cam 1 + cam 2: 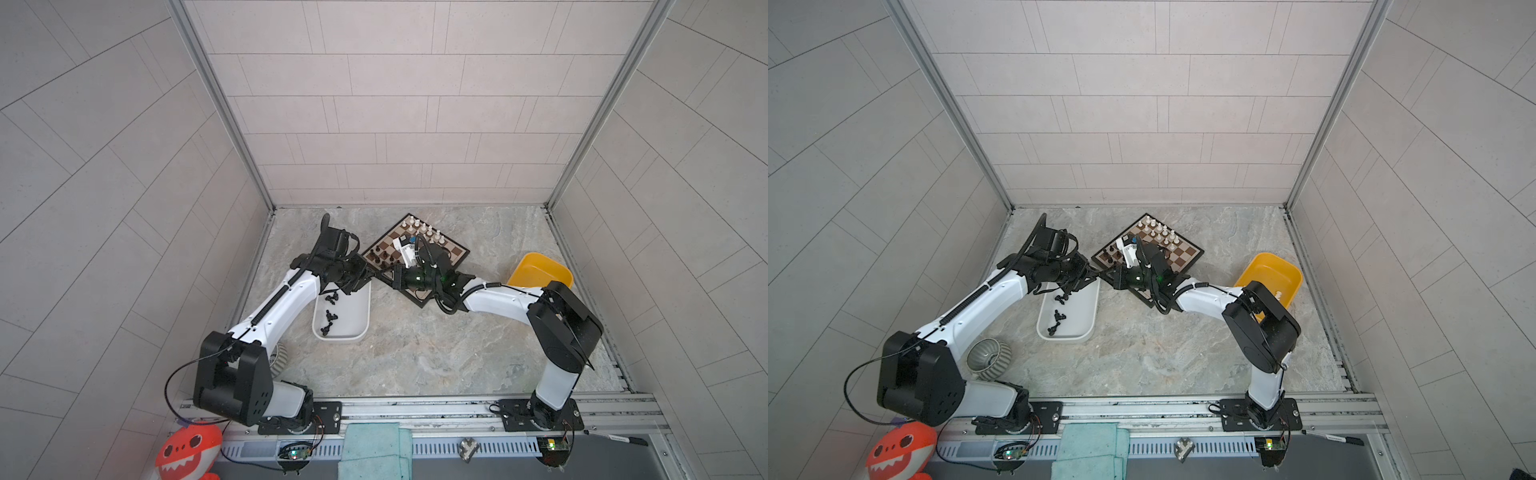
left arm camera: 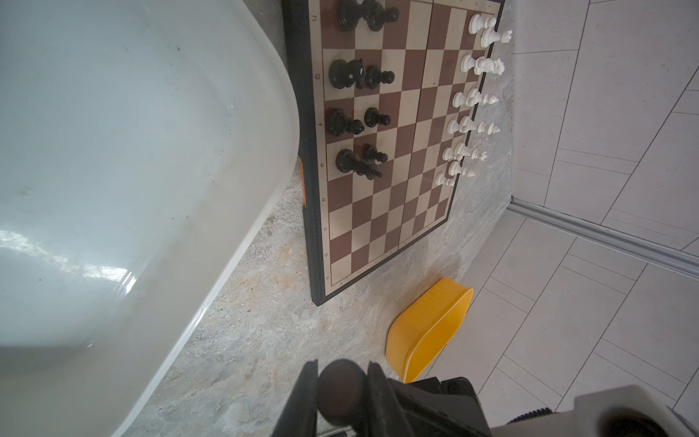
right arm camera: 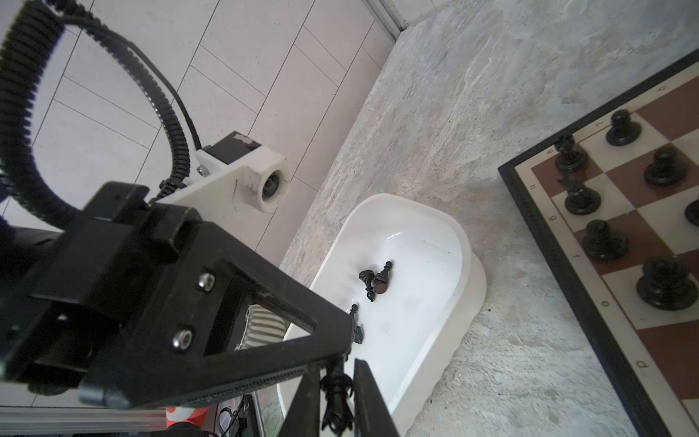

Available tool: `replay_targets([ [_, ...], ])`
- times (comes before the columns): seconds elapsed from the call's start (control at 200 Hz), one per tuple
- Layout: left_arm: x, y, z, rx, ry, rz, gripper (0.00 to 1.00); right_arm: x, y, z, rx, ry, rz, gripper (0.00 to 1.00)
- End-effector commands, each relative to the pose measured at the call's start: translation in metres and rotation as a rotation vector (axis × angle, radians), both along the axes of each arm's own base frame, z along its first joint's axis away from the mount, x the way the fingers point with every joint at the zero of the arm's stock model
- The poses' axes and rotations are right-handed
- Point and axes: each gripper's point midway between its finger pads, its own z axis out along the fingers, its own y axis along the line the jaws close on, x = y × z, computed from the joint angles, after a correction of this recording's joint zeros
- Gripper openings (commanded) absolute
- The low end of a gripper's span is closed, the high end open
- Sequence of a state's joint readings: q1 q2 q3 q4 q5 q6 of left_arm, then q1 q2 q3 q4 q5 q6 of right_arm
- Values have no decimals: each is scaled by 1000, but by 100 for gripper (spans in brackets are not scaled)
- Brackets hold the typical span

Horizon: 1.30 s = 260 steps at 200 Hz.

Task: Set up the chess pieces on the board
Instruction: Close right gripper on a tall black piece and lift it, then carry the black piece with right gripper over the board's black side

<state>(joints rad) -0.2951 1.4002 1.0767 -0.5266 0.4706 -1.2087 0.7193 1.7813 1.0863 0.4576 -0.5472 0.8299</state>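
A black chess piece (image 3: 336, 401) hangs between both grippers, over the gap between the white tub (image 1: 353, 320) and the board (image 1: 455, 251). My left gripper (image 2: 342, 369) is shut on its round base (image 2: 340, 389). My right gripper (image 3: 336, 369) is shut on its upper part from the opposite side. In both top views the two grippers (image 1: 372, 277) (image 1: 384, 276) meet tip to tip. Several black pieces (image 2: 351, 117) stand along one side of the board (image 2: 378, 227) and several white pieces (image 2: 469, 98) along the far side. More black pieces (image 3: 374, 282) lie in the white tub (image 3: 416, 246).
A yellow tub (image 1: 1271, 274) sits right of the board with a white piece (image 1: 1279, 294) in it. A ribbed grey bowl (image 1: 988, 357) stands by the left arm's base. An orange toy (image 1: 187, 449), a teal cloth (image 1: 372, 449) and a pen (image 1: 615, 438) lie along the front rail.
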Motion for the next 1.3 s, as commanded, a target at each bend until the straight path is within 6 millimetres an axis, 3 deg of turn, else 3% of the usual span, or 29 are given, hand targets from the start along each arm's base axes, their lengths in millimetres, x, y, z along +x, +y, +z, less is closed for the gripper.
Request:
replay_targets([
  [0.0,-1,1,5,3,-21,9,20,0,1,6,32,-2,-2,13],
  [0.465,6,0,17,12,-82,2,20,-1,-2,-4,0,34,-11,18],
  [0.791,4,1,12,24,-75,4,20,0,-2,3,23,26,-14,8],
  [0.881,8,-1,17,25,-103,-10,29,2,-8,7,21,14,-25,0],
  [1.001,14,7,31,120,-177,-79,73,9,-32,19,-33,-3,-54,0],
  [1.071,10,18,42,222,-222,-144,89,12,-57,20,-142,1,-80,0],
  [1.176,-10,37,50,387,-274,-281,97,15,-106,17,-331,39,-128,0],
  [1.296,-45,54,36,517,-273,-454,98,8,-157,11,-685,37,-137,0],
])
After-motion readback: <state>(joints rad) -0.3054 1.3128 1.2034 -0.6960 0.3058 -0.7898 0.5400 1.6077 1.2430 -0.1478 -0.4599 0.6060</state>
